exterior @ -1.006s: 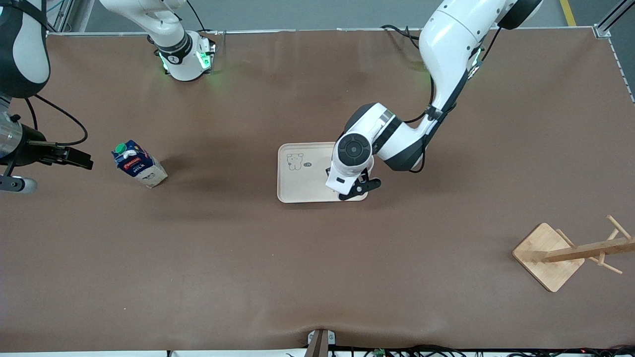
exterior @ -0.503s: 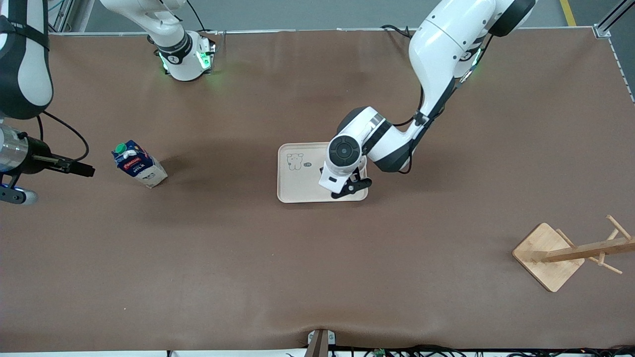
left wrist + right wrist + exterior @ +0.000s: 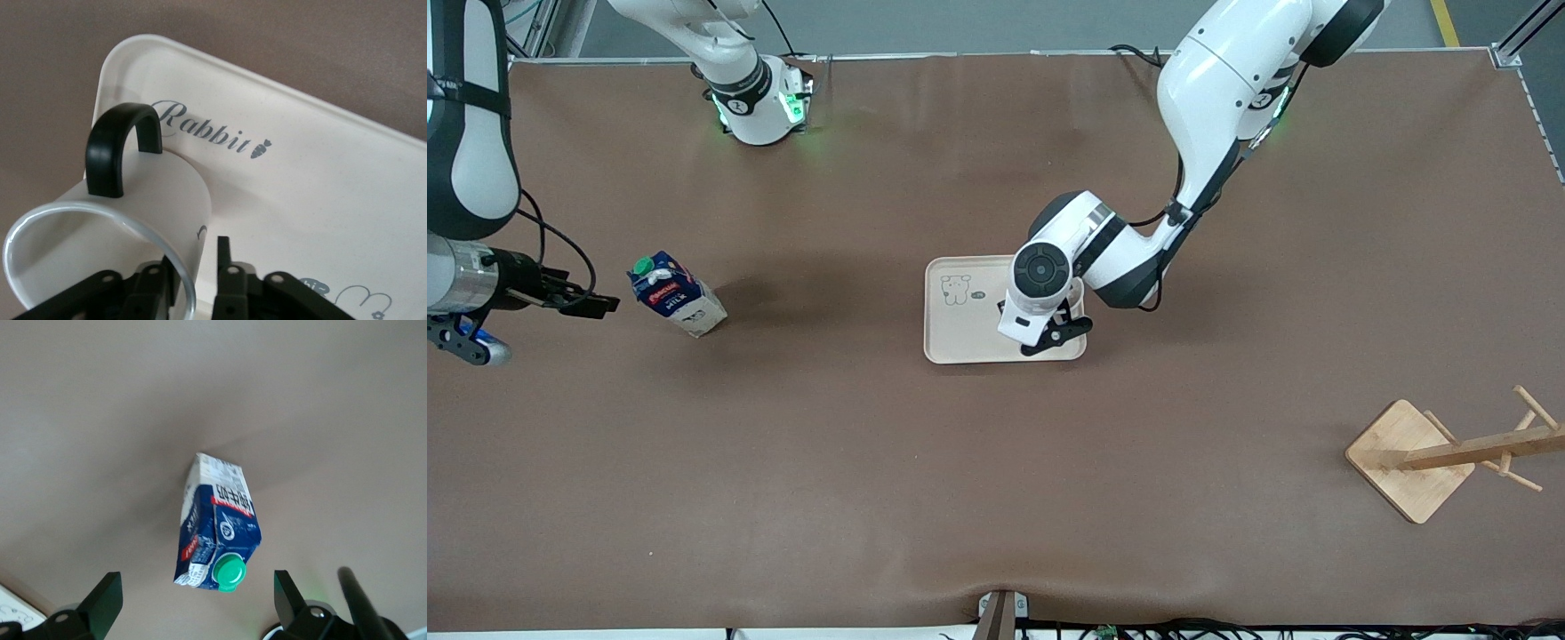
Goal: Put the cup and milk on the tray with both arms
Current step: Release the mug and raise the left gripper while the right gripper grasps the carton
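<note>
The white cup [image 3: 133,207] with a black handle [image 3: 120,150] stands on the cream tray [image 3: 320,187] by its "Rabbit" lettering. My left gripper [image 3: 197,260] straddles the cup's wall, one finger inside and one finger [image 3: 224,257] outside. A narrow gap shows between the outer finger and the wall. In the front view my left gripper [image 3: 1056,333] is over the tray [image 3: 960,333] and the wrist hides the cup. The dark-blue milk [image 3: 676,293] with a green cap stands on the table toward the right arm's end. My right gripper [image 3: 591,305] is open beside it. The wrist view shows the milk [image 3: 223,520] between the fingers [image 3: 107,597].
A wooden rack [image 3: 1449,453] on a square base stands toward the left arm's end, nearer to the front camera. The brown table [image 3: 996,489] spreads between the milk and the tray.
My right gripper has moved toward the milk. My left gripper shifted a little over the tray toward the bear drawing and then stayed still.
</note>
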You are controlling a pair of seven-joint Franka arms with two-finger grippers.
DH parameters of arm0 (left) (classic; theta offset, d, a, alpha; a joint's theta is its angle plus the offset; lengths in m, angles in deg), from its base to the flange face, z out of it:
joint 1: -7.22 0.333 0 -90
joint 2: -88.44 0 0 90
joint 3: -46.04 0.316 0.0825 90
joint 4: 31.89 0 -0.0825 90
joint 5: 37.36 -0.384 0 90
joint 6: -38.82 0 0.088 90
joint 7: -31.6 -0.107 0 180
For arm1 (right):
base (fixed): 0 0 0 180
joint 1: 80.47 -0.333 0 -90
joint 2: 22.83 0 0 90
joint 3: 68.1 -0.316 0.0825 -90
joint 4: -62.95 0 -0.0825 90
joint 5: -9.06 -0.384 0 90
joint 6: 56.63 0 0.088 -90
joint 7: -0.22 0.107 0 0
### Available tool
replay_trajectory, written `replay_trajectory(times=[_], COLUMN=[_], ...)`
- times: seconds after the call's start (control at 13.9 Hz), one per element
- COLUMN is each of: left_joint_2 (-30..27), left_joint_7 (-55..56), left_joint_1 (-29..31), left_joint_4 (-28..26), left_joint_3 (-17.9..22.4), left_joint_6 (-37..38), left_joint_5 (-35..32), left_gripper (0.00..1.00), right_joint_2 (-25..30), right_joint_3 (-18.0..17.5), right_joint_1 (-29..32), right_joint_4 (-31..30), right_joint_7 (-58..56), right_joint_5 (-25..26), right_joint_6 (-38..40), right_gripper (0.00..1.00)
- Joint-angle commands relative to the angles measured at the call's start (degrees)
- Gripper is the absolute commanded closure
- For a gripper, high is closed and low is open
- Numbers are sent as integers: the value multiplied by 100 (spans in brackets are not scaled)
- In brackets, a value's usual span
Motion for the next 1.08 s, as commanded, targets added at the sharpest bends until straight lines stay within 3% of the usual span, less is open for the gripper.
replay_trajectory(times=[0.0,0.29,0.5,0.72,1.01], left_joint_2=[-87,-701,-1255,-1677,-2011], left_joint_7=[145,128,-90,-1064,-2103], left_joint_1=[-28,296,901,1568,2474], left_joint_4=[106,124,194,290,581], left_joint_3=[32,85,85,93,93], left_joint_6=[44,202,641,1159,1950], left_joint_5=[-150,-141,-167,-167,-167], left_gripper=[0,0,0,0,0], right_joint_2=[539,873,988,1032,1296], right_joint_3=[-90,-99,-99,-99,-99], right_joint_1=[-99,-153,-153,-153,-153], right_joint_4=[-707,-1392,-1788,-1955,-2728], right_joint_7=[857,1097,1097,1097,1097], right_joint_5=[7,8,16,16,16], right_joint_6=[-326,-834,-1012,-1126,-1863], right_gripper=[0,0,0,0,0])
